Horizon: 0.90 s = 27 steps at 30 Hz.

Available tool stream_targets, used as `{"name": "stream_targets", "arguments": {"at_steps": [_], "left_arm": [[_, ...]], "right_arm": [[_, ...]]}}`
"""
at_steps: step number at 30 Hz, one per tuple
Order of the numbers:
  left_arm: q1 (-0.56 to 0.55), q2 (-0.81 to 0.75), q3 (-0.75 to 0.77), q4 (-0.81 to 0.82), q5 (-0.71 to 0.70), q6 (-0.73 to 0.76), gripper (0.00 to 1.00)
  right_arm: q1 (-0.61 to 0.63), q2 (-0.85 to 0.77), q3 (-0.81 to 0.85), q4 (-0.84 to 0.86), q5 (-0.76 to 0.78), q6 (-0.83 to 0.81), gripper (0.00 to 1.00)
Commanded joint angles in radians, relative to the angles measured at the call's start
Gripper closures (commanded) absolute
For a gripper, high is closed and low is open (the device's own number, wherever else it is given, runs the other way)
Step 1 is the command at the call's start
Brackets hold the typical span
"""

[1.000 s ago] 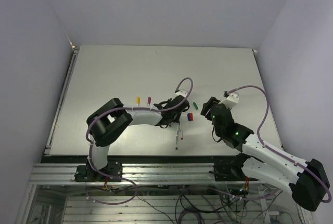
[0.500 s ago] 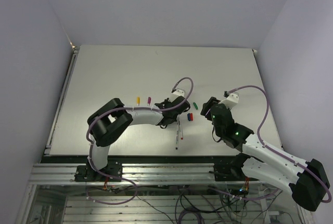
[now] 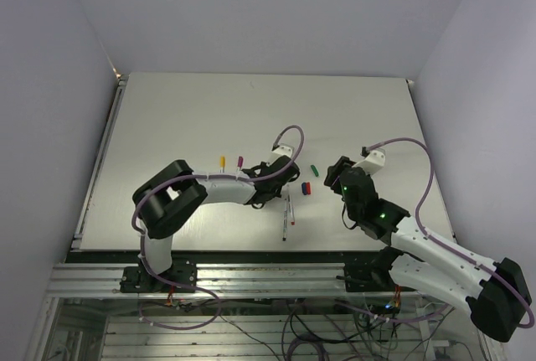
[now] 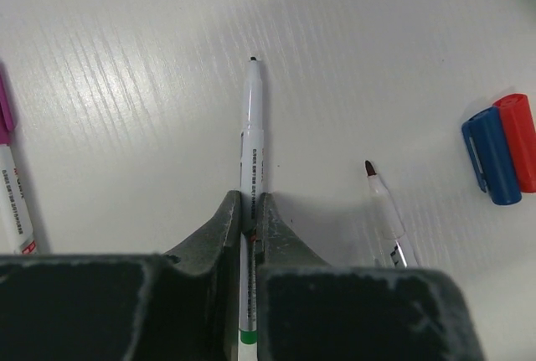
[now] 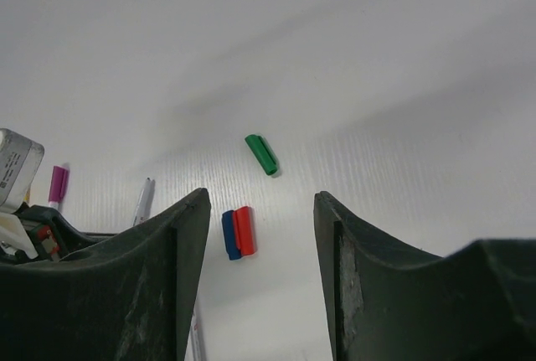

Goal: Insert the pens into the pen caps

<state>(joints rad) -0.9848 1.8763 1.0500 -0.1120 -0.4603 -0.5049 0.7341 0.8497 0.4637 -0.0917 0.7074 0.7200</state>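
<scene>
Firmly around a pen (image 4: 251,126), left hand (image 4: 249,210).

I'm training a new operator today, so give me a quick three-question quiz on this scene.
1. True or false: the left hand grips a pen.
2. Which cap touches the blue cap? A green cap, B red cap, C orange cap.
3. Fill in: the right hand is ____.
Key: 1 true; 2 B; 3 open.
</scene>
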Motion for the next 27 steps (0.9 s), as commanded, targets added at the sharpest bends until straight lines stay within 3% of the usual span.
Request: {"name": "stream_targets", "arguments": {"at_steps": [1,12,17,27], "left_arm": [[-0.005,0.059,-0.112,-0.156,0.180,-0.011,0.93],[-0.005,-0.160,-0.172,-0.097,0.221,-0.024,0.93],[-0.003,-0.275,-0.153,-0.130,0.203,-0.018,0.93],[0.009,-0.413,-0.195,-0.077,0.235,-0.061,0.93]], "right_arm": [[-0.006,0.026,0.040,0.007,0.012,-0.043,0.49],[-0.270,0.291,0.173,0.000,-0.344,-0.179,0.55],[-0.275,0.419,0.235,-0.013,-0.384,-0.229,0.67],[-0.277,0.606,0.315,0.039,-0.477,-0.335,0.66]]}}
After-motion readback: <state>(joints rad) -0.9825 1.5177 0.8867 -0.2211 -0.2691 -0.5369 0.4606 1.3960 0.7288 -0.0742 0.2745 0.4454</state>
